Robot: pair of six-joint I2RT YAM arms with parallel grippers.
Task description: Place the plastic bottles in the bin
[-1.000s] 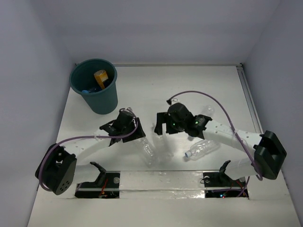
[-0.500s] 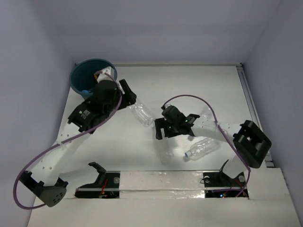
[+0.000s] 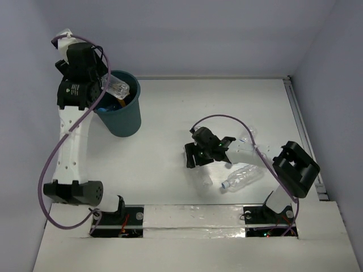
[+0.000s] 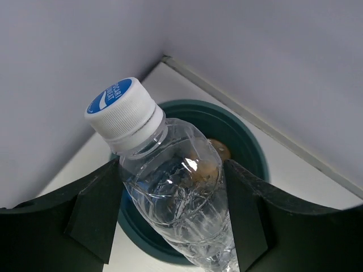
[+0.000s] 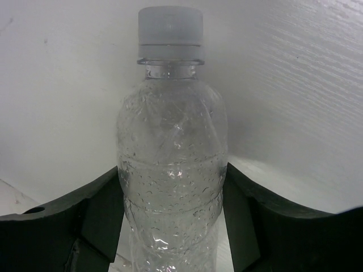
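Left pincer (image 4: 170, 212) clamps a crinkled bottle (image 4: 176, 187), blue-and-white cap topmost, over the mouth of the teal bin (image 3: 123, 120), which stands at 10 o'clock on the surface (image 3: 170, 113). Right pincer (image 5: 170, 215), mid-surface, is closed on a white-capped bottle (image 5: 170, 164). A loose bottle (image 3: 243, 177) lies at its 4 o'clock, near.

clear crinkled plastic bottle (image 4: 178, 192) with blue-topped white cap, clamped between black fingers (image 4: 96, 209) of left gripper (image 4: 173, 218), dark teal round plastic bin (image 4: 248, 141) open-mouthed beyond the fingertips
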